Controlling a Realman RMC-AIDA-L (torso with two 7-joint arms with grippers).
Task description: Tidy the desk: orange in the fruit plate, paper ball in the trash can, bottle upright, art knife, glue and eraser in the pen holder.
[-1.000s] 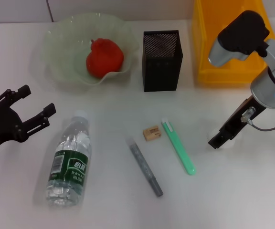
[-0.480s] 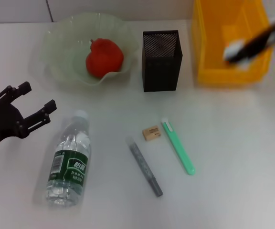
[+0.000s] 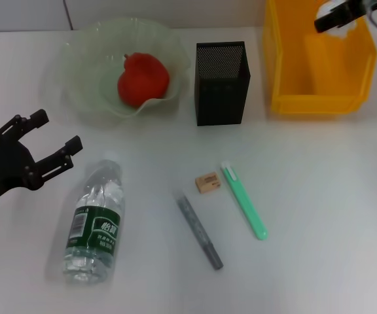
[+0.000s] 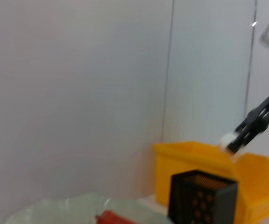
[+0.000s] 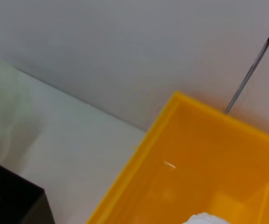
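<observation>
The orange (image 3: 143, 80) lies in the pale green fruit plate (image 3: 84, 59). The clear bottle (image 3: 97, 222) lies on its side at the front left. The eraser (image 3: 207, 182), the green art knife (image 3: 244, 199) and the grey glue stick (image 3: 199, 232) lie on the table in front of the black mesh pen holder (image 3: 221, 82). My right gripper (image 3: 329, 23) is opening around the white paper ball (image 3: 341, 30) above the yellow trash can (image 3: 319, 101); the ball also shows in the left wrist view (image 4: 226, 139). My left gripper (image 3: 57, 131) is open and empty, left of the bottle's cap.
The yellow trash can's inside (image 5: 204, 177) shows below the right wrist, with the ball's white edge (image 5: 204, 218) at the frame's border. The pen holder (image 4: 202, 196) stands between the plate and the can. The table is white.
My right arm has risen from the table at the right and swung back over the yellow trash can with the paper ball. My left gripper has shifted slightly.
</observation>
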